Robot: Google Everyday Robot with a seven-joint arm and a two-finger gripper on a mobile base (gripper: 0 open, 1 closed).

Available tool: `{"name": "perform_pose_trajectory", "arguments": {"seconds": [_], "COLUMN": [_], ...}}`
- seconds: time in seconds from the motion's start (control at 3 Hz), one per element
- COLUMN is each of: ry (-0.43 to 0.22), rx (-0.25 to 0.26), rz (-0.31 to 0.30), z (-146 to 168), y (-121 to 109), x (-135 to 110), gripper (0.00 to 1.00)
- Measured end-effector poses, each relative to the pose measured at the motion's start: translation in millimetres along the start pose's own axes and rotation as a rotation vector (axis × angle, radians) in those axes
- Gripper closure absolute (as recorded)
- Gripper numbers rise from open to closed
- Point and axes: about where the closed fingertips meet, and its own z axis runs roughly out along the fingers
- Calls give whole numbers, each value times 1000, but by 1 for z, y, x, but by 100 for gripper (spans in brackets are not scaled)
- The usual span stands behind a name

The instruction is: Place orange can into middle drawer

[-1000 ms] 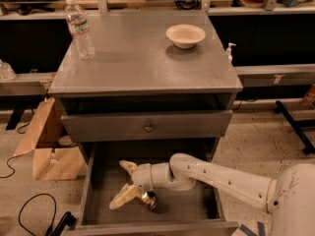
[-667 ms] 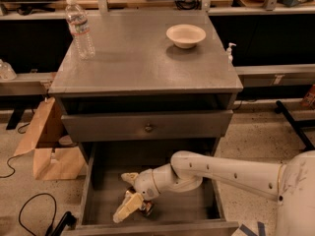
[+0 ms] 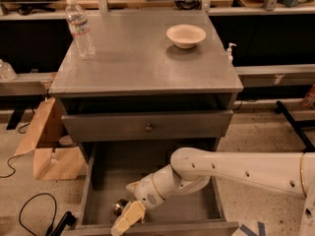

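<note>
Showing a silver top, orange can [image 3: 119,206] sits beside pincer [image 3: 123,209] inside middle drawer [image 3: 88,186].

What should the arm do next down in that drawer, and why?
Probably leave the orange can there and draw back: the gripper sits low inside the open middle drawer, the can right at it near the front wall.

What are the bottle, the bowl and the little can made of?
The bottle looks like clear plastic: you see through it. The bowl seems pale, matte ceramic or plastic; hard to tell. The orange can, in the middle drawer by the gripper, looks like metal, from its shiny glint.
</note>
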Motion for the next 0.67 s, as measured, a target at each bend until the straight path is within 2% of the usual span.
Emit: {"name": "perform_pose_trajectory", "arguments": {"seconds": [0.33, 0.67], "ry": [6, 85], "rx": [4, 58], "rz": [-2, -27], "z": [-3, -43], "y": [1, 14], "x": [-2, -20], "gripper": [0, 0]}}
